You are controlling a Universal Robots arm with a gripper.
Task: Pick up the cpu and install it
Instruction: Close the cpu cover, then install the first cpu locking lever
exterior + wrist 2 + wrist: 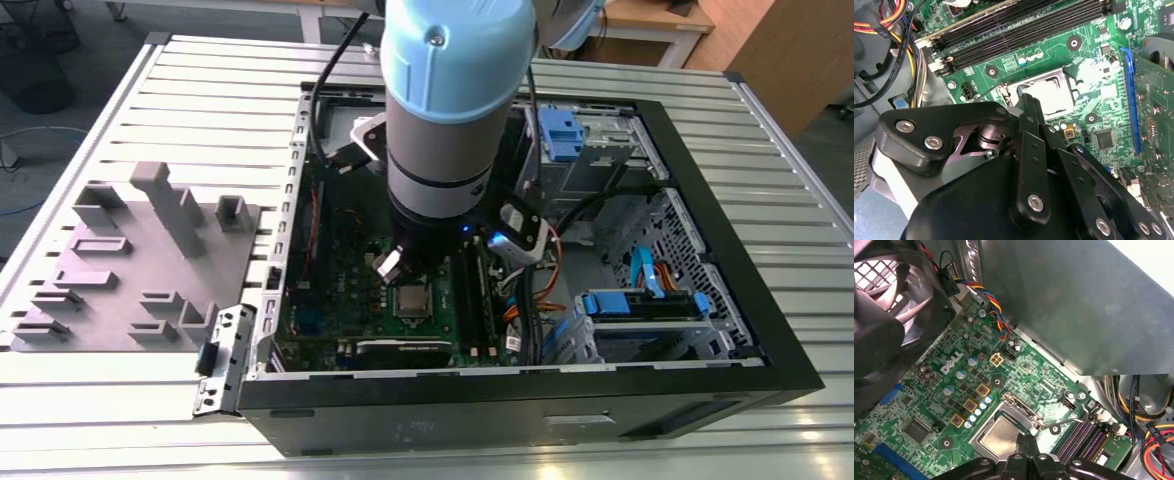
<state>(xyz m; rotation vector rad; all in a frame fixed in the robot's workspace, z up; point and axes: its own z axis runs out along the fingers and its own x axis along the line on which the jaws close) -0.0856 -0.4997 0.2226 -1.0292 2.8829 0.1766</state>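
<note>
cpu (1000, 433) in socket — beneath end effector (1026, 447)

silvery square cpu (999, 436), flat, seated in motherboard socket (1026, 412)

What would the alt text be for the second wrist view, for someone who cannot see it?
A robot's black gripper hangs just above a silvery cpu lying in the socket of a green motherboard. Long dark memory slots run beside the socket, and coloured cables bunch at the board's edge.
</note>
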